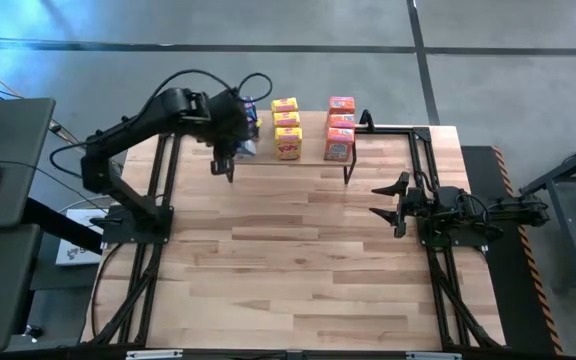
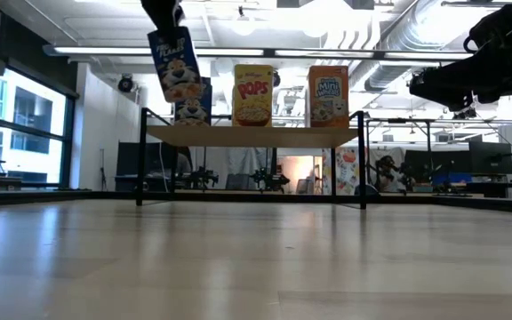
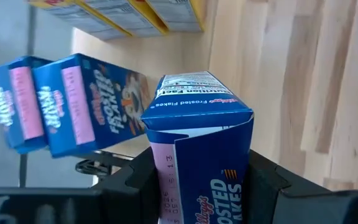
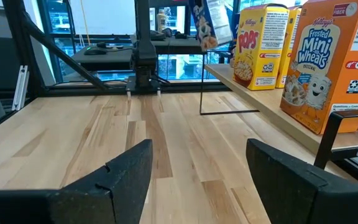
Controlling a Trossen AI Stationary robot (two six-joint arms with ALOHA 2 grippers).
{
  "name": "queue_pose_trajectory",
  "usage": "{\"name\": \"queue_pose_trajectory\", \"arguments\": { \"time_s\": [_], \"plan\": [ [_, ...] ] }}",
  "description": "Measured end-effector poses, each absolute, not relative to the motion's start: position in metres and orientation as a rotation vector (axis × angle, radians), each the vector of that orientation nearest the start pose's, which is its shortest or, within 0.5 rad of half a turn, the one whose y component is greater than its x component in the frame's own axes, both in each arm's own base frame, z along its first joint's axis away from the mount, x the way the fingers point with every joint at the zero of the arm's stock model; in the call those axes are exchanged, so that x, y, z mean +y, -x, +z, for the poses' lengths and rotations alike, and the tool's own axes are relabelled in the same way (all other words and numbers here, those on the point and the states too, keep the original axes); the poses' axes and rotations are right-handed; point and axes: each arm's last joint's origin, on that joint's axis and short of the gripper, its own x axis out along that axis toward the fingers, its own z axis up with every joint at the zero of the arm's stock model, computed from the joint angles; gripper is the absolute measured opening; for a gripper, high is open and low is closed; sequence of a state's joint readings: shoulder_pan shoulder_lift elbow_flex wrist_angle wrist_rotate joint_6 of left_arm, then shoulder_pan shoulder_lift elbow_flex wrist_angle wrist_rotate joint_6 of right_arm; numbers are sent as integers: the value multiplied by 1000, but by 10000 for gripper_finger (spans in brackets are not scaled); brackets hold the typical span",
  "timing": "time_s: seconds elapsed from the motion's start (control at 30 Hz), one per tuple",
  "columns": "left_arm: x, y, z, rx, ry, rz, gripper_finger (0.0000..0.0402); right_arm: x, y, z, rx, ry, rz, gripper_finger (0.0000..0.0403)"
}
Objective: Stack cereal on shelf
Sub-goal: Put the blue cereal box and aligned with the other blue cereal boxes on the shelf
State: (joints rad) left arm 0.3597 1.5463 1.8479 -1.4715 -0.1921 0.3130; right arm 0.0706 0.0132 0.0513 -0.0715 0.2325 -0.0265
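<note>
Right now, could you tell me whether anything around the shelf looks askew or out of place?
One thing: the blue cereal box hangs tilted in the left gripper above the shelf, not yet set down. The yellow boxes and orange-red boxes stand upright in tidy rows.

table front (image 1: 298,270) – open | shelf (image 1: 313,157) rear – box rows block
</note>
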Motion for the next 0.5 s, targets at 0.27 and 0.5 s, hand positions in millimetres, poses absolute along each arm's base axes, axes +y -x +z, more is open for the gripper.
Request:
{"name": "queue_pose_trajectory", "arguments": {
  "time_s": [0.27,0.5],
  "plan": [
    [124,-268,400,1322,-208,188,147,0,-95,173,35,31,-161,252],
    [137,-282,389,1396,-196,157,147,0,-95,173,35,31,-162,252]
  ]
}}
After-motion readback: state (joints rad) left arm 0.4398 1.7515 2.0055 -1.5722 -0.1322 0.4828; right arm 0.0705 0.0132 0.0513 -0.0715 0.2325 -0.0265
